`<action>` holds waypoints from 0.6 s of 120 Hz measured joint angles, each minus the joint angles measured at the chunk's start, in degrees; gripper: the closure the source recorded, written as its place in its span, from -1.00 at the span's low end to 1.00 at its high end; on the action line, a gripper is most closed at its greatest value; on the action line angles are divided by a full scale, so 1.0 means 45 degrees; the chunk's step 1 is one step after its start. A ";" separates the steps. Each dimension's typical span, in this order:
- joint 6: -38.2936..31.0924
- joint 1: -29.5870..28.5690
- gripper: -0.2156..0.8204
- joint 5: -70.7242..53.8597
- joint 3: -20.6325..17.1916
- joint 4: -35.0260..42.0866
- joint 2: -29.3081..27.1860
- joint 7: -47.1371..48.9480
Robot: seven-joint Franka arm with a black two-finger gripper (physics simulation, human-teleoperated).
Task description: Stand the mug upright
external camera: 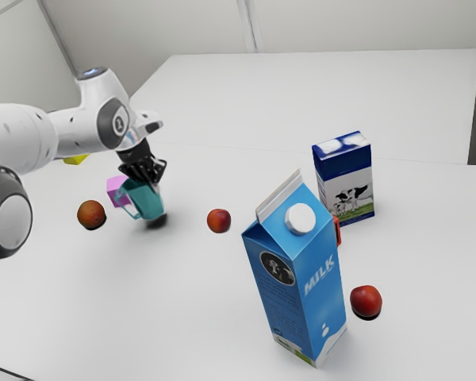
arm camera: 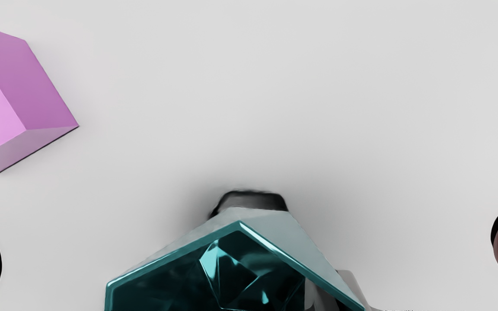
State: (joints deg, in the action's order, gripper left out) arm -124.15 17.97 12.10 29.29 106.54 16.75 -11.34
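Black gripper [external camera: 149, 176] gripping glossy, faceted mug [external camera: 149, 204]; tilted

The mug [external camera: 149, 203] is teal, the cube [arm camera: 24, 86] pink, the tall carton [external camera: 303, 278] blue.

Arm [external camera: 20, 135] comes in from the exterior view's left, near level up to the wrist [external camera: 111, 117], which bends down; end effector [external camera: 147, 175] points down, tilted toward the exterior view's right, closed in a grip.

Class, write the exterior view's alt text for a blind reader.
A white robot arm's black gripper holds a tilted teal faceted mug near a pink block on a white table; a tall blue milk carton stands nearer the camera.
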 joint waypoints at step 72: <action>0.0324 0.1156 0.93 -0.1619 0.0751 0.1220 -0.0797 0.4353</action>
State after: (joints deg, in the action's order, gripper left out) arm -122.69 23.17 4.81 32.67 112.03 13.16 8.25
